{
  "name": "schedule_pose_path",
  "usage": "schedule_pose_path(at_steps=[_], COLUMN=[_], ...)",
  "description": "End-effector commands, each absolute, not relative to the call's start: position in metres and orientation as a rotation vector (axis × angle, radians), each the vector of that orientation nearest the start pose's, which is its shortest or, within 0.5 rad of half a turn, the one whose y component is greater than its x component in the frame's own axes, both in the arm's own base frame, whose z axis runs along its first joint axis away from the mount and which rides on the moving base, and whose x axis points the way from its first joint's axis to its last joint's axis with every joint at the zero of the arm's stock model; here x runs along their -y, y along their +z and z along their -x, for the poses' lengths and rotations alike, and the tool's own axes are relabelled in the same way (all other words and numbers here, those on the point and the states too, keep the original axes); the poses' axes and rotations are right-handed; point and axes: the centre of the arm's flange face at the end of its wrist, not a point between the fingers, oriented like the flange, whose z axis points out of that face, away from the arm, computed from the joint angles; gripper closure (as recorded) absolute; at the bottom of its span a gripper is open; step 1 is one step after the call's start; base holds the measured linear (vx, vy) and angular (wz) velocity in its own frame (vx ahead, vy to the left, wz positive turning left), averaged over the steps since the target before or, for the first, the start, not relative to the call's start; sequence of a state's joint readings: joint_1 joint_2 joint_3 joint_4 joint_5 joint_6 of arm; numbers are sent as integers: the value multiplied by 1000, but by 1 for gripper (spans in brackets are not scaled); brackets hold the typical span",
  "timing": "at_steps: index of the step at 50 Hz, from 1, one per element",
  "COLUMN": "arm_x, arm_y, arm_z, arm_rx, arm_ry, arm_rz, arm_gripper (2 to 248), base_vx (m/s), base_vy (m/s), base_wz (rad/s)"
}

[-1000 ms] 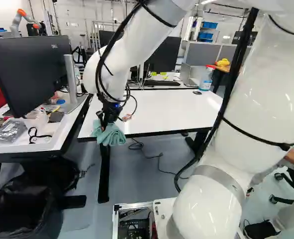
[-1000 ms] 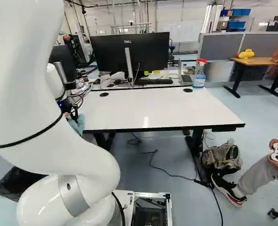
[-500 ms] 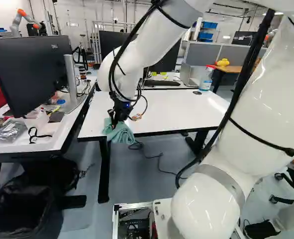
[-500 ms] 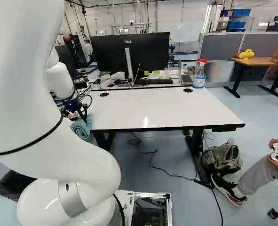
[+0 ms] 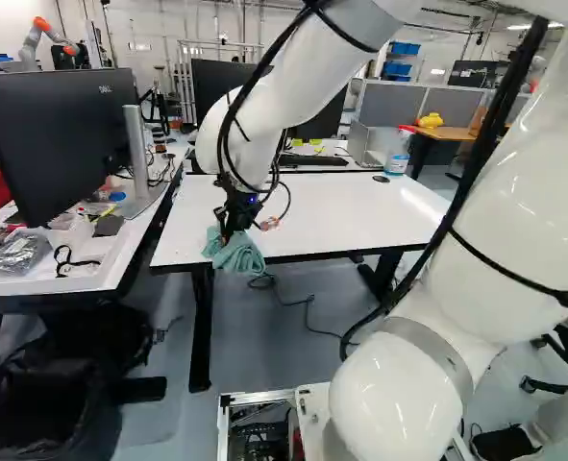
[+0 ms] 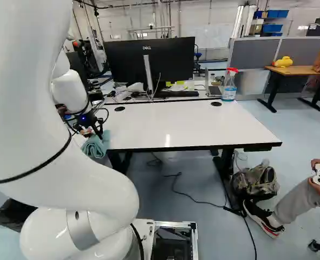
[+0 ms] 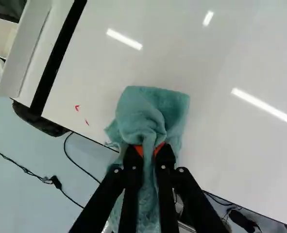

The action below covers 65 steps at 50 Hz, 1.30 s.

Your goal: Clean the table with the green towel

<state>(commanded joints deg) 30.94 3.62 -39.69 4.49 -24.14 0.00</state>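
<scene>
White tabletop point(image 6: 187, 124) spreads beneath and ahead of the gripper point(image 5: 228, 232). Its fingers, slightly apart, pinch the green towel point(image 7: 142, 114), bunched between them and fanning out ahead, over the tabletop's front edge. Beside them are red marks point(image 7: 77, 108); well beyond stands a spray bottle point(image 6: 229, 88).

The smooth, glossy surface point(image 6: 181, 124) throws back white streaks of light. At its near edge, my gripper point(image 5: 228, 235) holds a towel point(image 7: 145, 114) of soft, matt cloth with a rough nap. On the surface's far edge is a clear plastic spray bottle point(image 6: 229, 91); beyond its right end, a table point(image 6: 298, 70) has a wooden top.
</scene>
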Motion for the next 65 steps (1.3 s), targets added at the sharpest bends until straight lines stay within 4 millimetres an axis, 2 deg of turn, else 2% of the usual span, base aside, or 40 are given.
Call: schedule_pose_path(at_steps=[22, 56, 65], arm_x=[-179, -118, -116], arm_y=[489, 487, 487], arm_z=[-351, -350, -350], arm_rx=[584, 375, 366], arm_ry=[-574, -602, -603], arm_rz=[2891, 2947, 2949], arm_gripper=[208, 208, 208], base_vx=[0, 0, 0], base_vy=[0, 0, 0], base_wz=[0, 0, 0])
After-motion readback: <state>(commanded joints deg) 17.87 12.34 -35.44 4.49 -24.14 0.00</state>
